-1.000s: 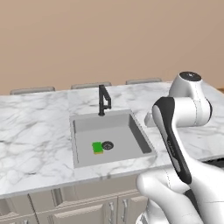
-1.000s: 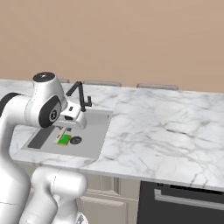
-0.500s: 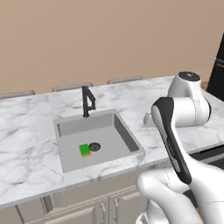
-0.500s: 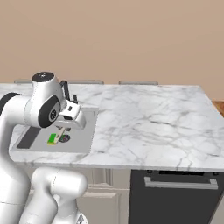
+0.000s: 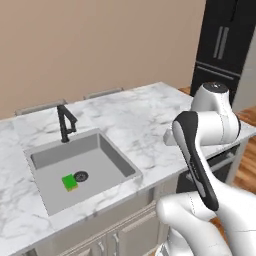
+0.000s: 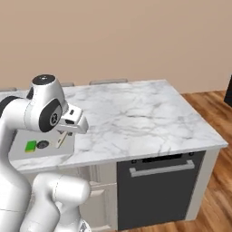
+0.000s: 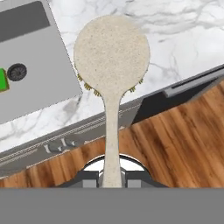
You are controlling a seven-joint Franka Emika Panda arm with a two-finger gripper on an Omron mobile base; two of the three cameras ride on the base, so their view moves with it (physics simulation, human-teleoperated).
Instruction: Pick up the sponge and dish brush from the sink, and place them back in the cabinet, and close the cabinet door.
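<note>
My gripper (image 7: 111, 178) is shut on the thin pale handle of the dish brush (image 7: 111, 48), whose round cream-tan head points away from the hand, over the counter's front edge. In the right base view the brush (image 6: 60, 143) hangs below the hand, beside the sink (image 6: 18, 153). The green sponge (image 5: 70, 183) lies flat on the floor of the sink (image 5: 50, 155) next to the round dark drain (image 5: 81, 175), and shows again as a green sliver (image 7: 2, 79) at the left edge of the hand view. The cabinet and its door are in view.
A black angular faucet (image 5: 65, 125) stands behind the basin. White marble counter (image 6: 136, 118) stretches to the right, with a dark dishwasher front (image 6: 156, 190) under it. Wooden floor (image 6: 213, 113) lies beyond the counter's end, and a tall black fridge (image 5: 225, 45) stands at the far right.
The whole picture has shifted: the base has moved, so the sink now sits further left and the counter's right end and floor have come into view. The brush stays in the shut gripper.
</note>
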